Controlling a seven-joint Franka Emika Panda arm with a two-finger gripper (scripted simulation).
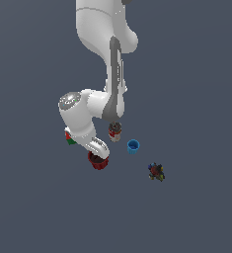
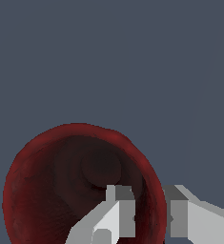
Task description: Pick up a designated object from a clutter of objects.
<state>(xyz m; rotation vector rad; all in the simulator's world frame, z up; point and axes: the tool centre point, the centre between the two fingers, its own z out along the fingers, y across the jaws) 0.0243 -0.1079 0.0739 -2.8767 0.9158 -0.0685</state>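
Note:
The dark red cup [image 1: 98,163] with a dark hollow inside stands on the grey floor, right under my hand. In the wrist view the cup [image 2: 61,190] fills the lower half of the picture. My gripper [image 2: 149,214] straddles its rim: one finger [image 2: 120,209] is inside the hollow and the other [image 2: 178,209] is outside, with the wall pinched between them. In the exterior view the gripper [image 1: 98,154] is mostly hidden by the hand. Whether the cup is off the floor cannot be told.
A red-and-white can [image 1: 115,132] stands just behind the hand. A small blue cup [image 1: 133,146] is toward the exterior view's right of it. A dark multicoloured toy [image 1: 156,171] lies farther right. A red-green cube [image 1: 69,139] peeks out beside the arm's lower wrist.

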